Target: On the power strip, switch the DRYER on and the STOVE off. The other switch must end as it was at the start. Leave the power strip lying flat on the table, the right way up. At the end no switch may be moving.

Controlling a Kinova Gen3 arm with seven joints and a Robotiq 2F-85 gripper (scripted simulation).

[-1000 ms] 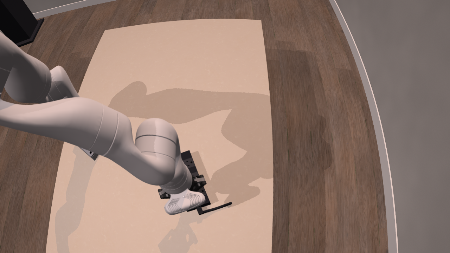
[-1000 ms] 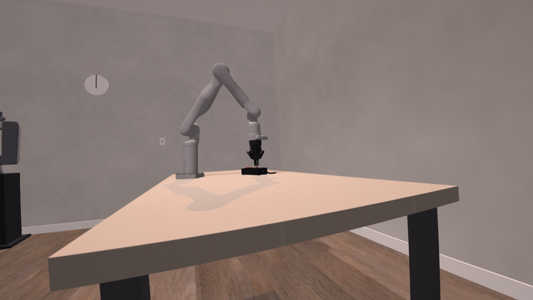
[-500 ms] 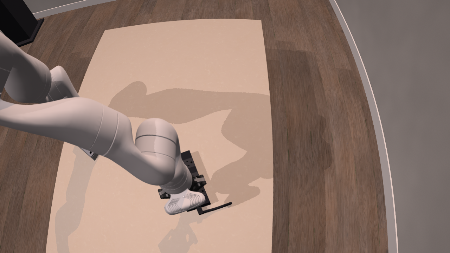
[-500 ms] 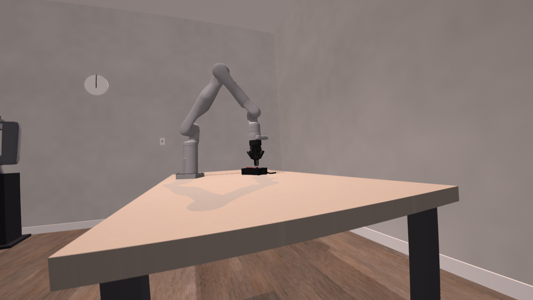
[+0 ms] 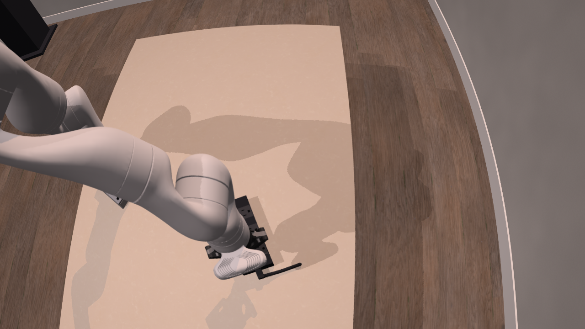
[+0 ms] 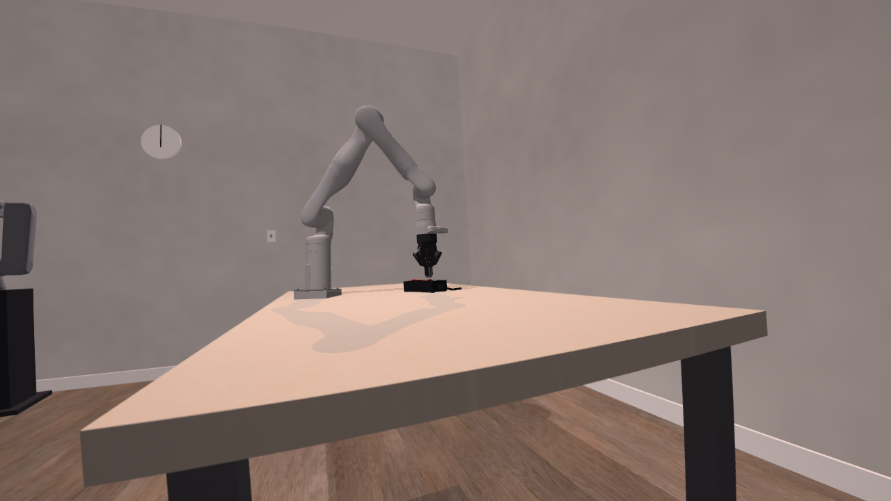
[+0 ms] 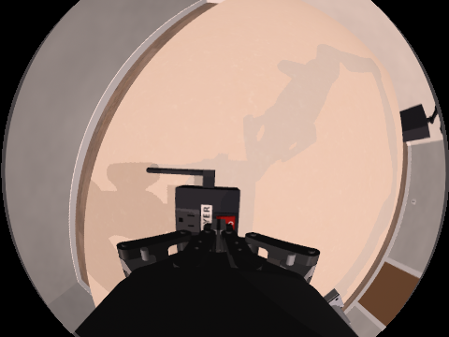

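Observation:
The black power strip [image 5: 254, 230] lies flat on the table near its right side, with a short black cord [image 5: 282, 269] at one end. It also shows in the exterior view [image 6: 424, 286] and in the wrist view [image 7: 208, 209]. A red switch [image 7: 227, 221] and a white label show beside my fingertips in the wrist view. My gripper [image 7: 218, 227] is shut with nothing in it and points straight down over the strip. In the exterior view the gripper's [image 6: 427, 271] tips stand just above the strip's top. My arm hides most of the strip in the overhead view.
The arm's base [image 6: 317, 292] is bolted at the far end of the table. The table's right edge [image 5: 347, 172] runs close to the strip. A dark stand [image 6: 15, 342] is on the floor at the left.

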